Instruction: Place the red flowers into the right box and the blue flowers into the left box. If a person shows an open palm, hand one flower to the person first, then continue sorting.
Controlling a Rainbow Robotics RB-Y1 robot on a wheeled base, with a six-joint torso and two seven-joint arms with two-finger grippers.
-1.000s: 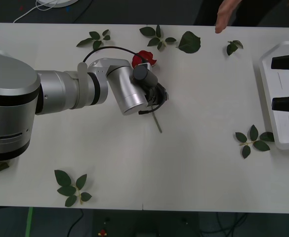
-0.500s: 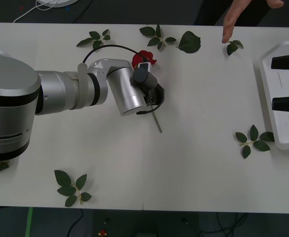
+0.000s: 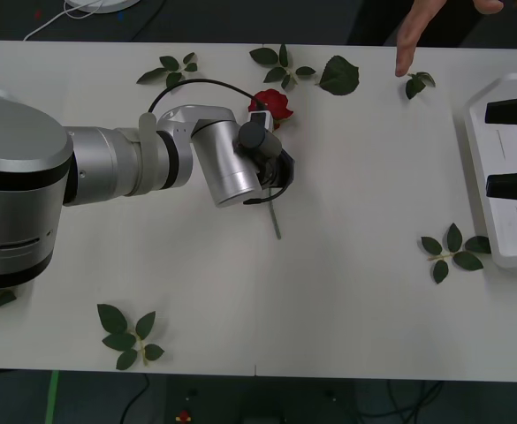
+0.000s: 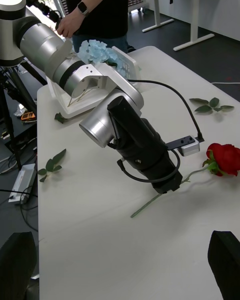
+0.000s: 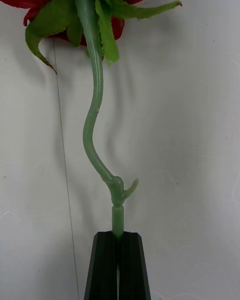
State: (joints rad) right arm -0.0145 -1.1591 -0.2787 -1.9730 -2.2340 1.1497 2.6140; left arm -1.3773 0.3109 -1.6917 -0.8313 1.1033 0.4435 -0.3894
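A white bench point(image 3: 346, 309) seen from above, with loose green leaf sprigs point(image 3: 452, 250) scattered across it; the robot's left arm reaches in from the left side, and its left gripper point(image 3: 276, 181) sits near the middle of the bench, its black fingers point(image 5: 131, 265) pressed together on the thin green stem of a red rose point(image 3: 276, 104); the deep-red bloom lies just beyond the gripper toward the far edge, the stem's free end trailing toward the near side; a white tray, the right box point(image 3: 497, 168), rests at the bench's right edge; a person's hand point(image 3: 413, 31) hangs over the far edge, fingers pointing down near a small leaf; the right gripper point(image 4: 120, 260) hovers apart from the rose, its two black fingers spread wide; pale blue flowers point(image 4: 100, 50) lie in the left box point(image 4: 75, 105) at the far left end.
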